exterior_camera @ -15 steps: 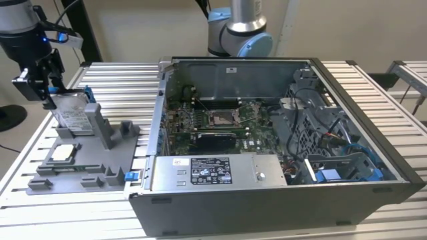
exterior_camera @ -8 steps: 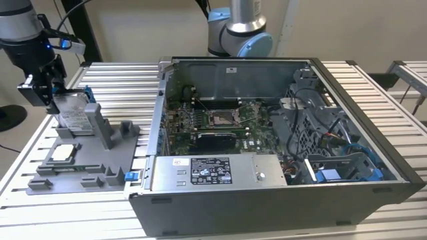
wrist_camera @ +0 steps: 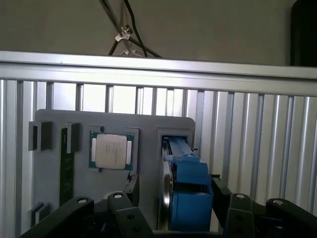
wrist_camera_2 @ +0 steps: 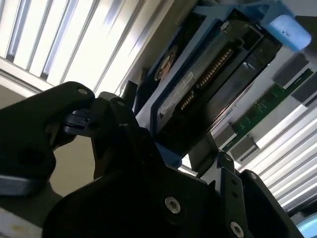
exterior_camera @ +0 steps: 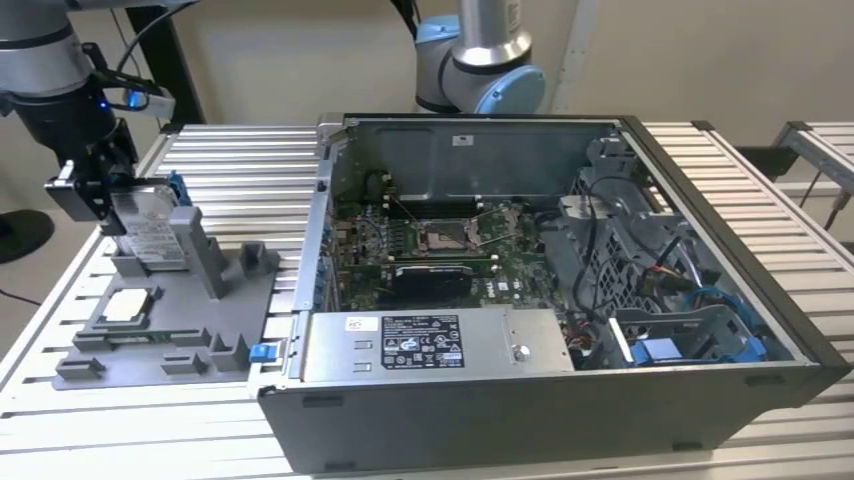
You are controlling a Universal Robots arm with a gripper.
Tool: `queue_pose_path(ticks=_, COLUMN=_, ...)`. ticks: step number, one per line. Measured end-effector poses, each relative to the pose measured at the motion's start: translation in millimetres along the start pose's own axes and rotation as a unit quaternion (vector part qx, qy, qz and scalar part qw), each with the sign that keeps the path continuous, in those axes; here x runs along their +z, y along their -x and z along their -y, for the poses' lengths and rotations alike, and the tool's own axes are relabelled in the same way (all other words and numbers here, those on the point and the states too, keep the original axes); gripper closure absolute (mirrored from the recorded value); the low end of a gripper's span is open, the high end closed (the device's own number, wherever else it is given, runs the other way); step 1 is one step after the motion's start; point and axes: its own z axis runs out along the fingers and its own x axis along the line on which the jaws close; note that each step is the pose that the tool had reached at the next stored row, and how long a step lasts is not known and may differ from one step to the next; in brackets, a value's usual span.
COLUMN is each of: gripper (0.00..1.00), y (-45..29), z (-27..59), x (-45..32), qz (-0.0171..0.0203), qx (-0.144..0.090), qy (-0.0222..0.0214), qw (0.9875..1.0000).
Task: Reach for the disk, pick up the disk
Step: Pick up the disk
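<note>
Exterior view first. The arm hangs over the counter [exterior_camera: 240, 160] near its edge on the exterior view's left, and the claw [exterior_camera: 114, 195] sits right at the top of the disk [exterior_camera: 150, 225]. The disk stands upright on edge in a slot of the grey holder block [exterior_camera: 200, 330]. A square processor chip [exterior_camera: 124, 307] lies flat on the same block, closer to the counter's near edge. The open computer case [exterior_camera: 534, 420] takes up the middle of the counter, just beside the block, with its label-covered power supply [exterior_camera: 427, 345] along the case's front wall.

Over to the second wrist view: the disk [wrist_camera_2: 213, 79] is right up close, connector pins showing. Black fingers [wrist_camera_2: 124, 114] are alongside it, and a green memory stick [wrist_camera_2: 257, 111] lies beyond.

Now the first wrist view, looking straight down the disk's [wrist_camera: 167, 198] thin edge. The blue bracket [wrist_camera: 190, 183] caps it and it sits in the holder's [wrist_camera: 148, 134] slot. The fingers [wrist_camera: 130, 191] straddle it and stand apart, not clamped. Grey holder shows between the disk and the finger on the chip's [wrist_camera: 111, 151] side, while the other finger is just beside the bracket.
</note>
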Motion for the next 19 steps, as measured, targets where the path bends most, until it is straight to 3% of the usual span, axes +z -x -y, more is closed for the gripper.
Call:
queue_pose_path(ticks=5, gripper=0.00, y=0.3, z=-0.7, x=6.3, qz=0.0057, qx=0.000, qy=-0.0019, qw=1.0000)
queue_pose_path(ticks=19, gripper=0.00, y=5.0, z=-1.6, x=8.1, qz=0.0067, qx=0.000, qy=-0.0020, qw=1.0000)
